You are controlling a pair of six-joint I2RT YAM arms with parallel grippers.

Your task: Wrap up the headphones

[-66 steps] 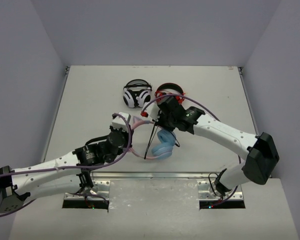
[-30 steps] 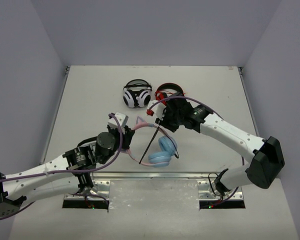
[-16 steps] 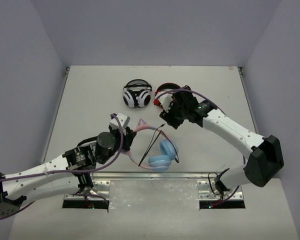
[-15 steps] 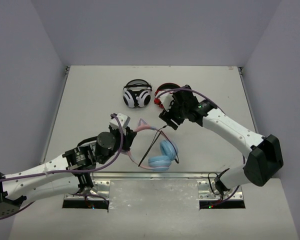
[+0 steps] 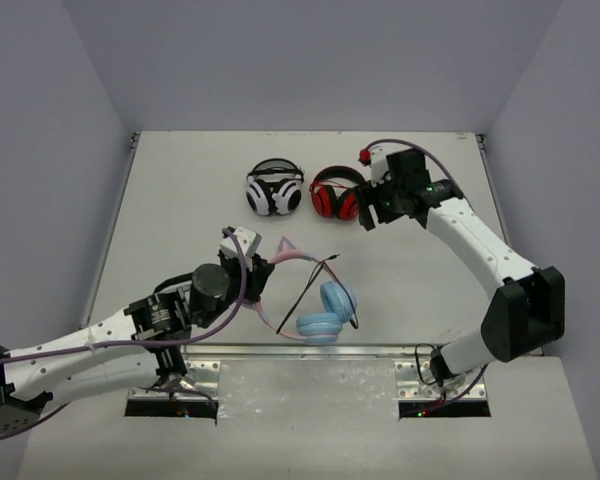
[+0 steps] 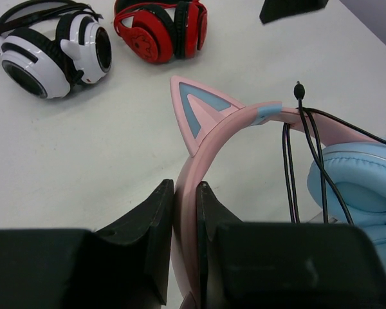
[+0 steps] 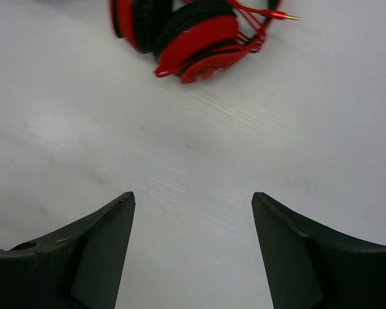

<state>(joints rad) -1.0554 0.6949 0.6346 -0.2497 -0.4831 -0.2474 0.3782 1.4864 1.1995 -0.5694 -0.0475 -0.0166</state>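
The headphones are held up over the table's front: light blue ear cups (image 5: 323, 310) and a pink headband (image 5: 282, 252) with a cat ear (image 6: 196, 112). My left gripper (image 5: 259, 276) is shut on the pink headband (image 6: 228, 122), one jaw on each side of it (image 6: 185, 188). The thin black cable (image 6: 294, 158) hangs loosely over the band next to an ear cup (image 6: 363, 187), its plug sticking up; from above the cable (image 5: 305, 291) slants across the band. My right gripper (image 5: 366, 216) stands open and empty over bare table (image 7: 193, 196), far from the cable.
Red-and-black headphones (image 5: 334, 195) (image 7: 193, 35) lie just ahead of the right gripper, with their red plug beside them. White-and-black headphones (image 5: 275, 190) (image 6: 51, 51) sit to their left. Grey walls ring the table on three sides.
The right gripper opened, let go of the black cable and drew back to the far right beside the red headphones. The cable now hangs slack over the band. The left grip is unchanged.
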